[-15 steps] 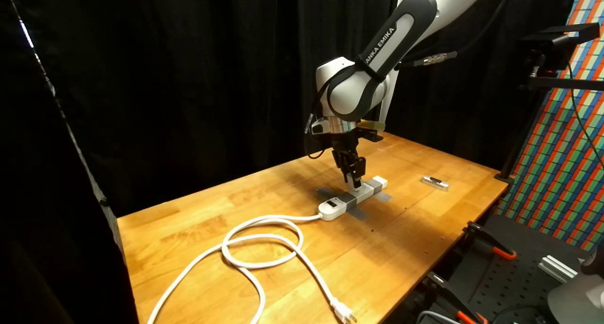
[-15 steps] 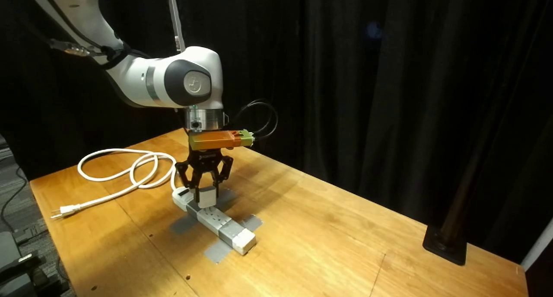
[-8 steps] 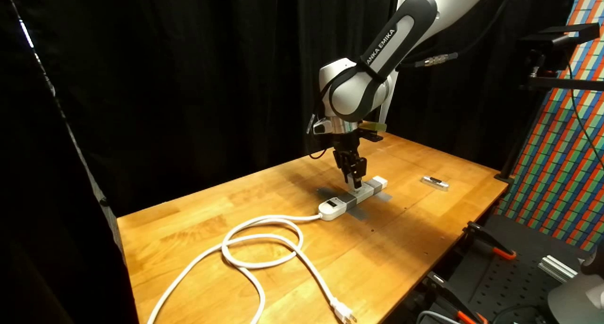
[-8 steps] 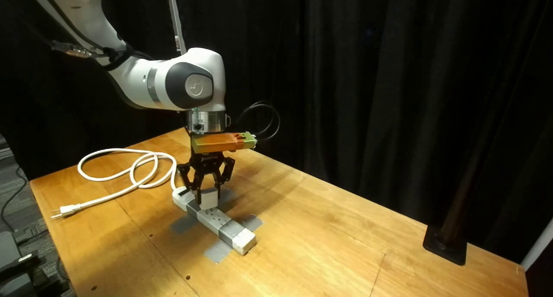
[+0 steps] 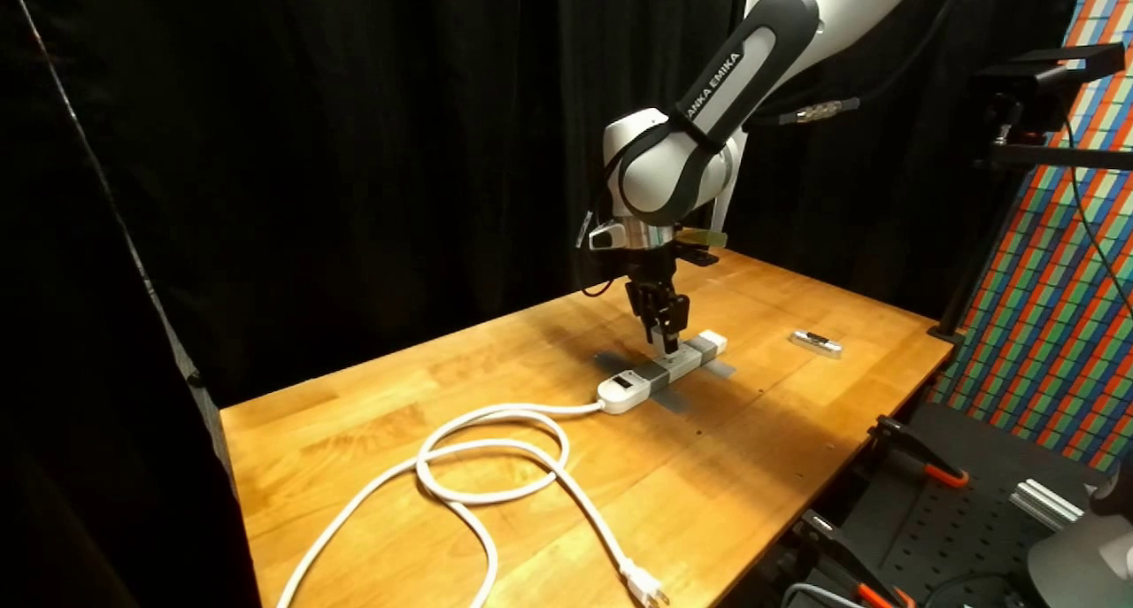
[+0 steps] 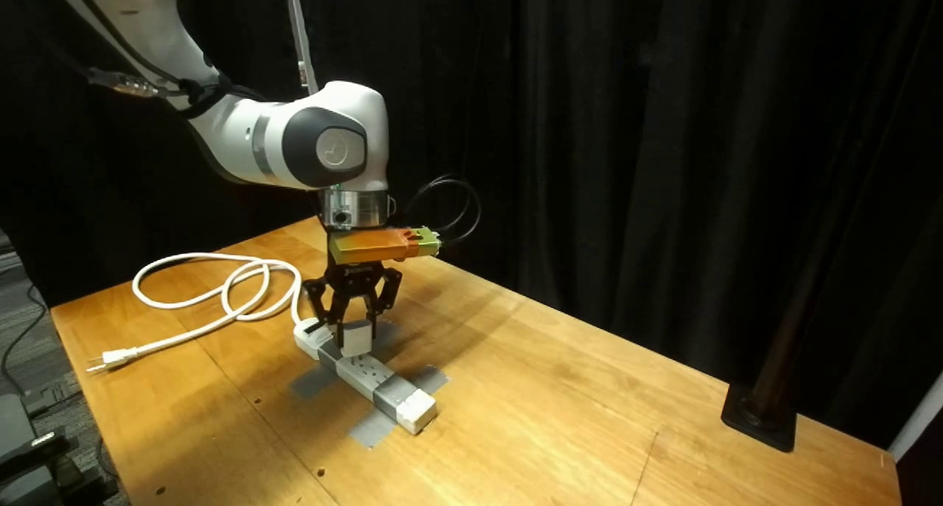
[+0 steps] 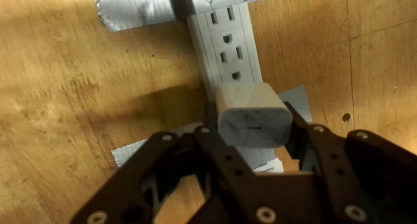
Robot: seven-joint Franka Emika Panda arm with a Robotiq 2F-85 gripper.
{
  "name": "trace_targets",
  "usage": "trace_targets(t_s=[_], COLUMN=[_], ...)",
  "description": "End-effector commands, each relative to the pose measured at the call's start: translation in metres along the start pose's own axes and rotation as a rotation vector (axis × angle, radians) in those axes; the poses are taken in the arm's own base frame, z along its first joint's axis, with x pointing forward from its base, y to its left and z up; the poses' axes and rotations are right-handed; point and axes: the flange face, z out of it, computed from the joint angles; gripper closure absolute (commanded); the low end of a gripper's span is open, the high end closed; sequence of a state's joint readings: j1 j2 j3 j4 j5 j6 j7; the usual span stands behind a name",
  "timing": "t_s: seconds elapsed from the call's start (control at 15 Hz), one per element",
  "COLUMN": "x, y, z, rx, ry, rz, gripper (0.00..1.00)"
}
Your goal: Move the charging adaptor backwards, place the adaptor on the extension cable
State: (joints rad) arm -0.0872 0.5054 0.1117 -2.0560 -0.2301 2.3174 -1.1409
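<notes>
Gripper (image 6: pixel 356 335) points down above the extension cable (image 6: pixel 366 376), pinching the charging adaptor (image 7: pixel 254 129) with a finger (image 7: pixel 211 114) on either side. Adaptor whitish-grey, blocky, near upright; small dark slot in the face turned to the wrist camera. It stands over the outlet row of the white power strip, at the part nearer the corded end. Cannot tell whether it touches the strip or whether any prongs sit in a socket. In the wrist view two outlets (image 7: pixel 227 38) show between the adaptor and a band of grey tape (image 7: pixel 140 8): each a pair of slots and a rounded hole, open and dark inside. Strip lies flat on the wooden table (image 6: pixel 552 417), taped down in two places. In both exterior views the white cord (image 5: pixel 478 499) leaves the strip's rounded end and lies in loops, its plug (image 5: pixel 642 581) near the table edge. In an exterior view: small silvery object (image 5: pixel 814 346) with a dark patch, on the table apart from the strip; orange-tipped clamps (image 5: pixel 916 451) along the edge; ribbed metal piece (image 5: pixel 1046 504) on a dark perforated surface (image 5: pixel 943 521).
</notes>
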Motion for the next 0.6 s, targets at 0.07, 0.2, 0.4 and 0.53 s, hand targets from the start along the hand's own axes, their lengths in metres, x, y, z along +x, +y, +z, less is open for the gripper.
trace_targets(t_s=[0.07, 0.2, 0.4, 0.53], x=[-0.018, -0.024, -0.028, -0.030], y=[0.003, 0.004, 0.000, -0.003], z=[0.013, 0.014, 0.019, 0.025], rx=[0.039, 0.051, 0.064, 0.062], ry=[0.065, 0.088, 0.099, 0.091], rz=[-0.043, -0.062, -0.110, -0.138], gripper=[0.77, 0.77, 0.77, 0.77])
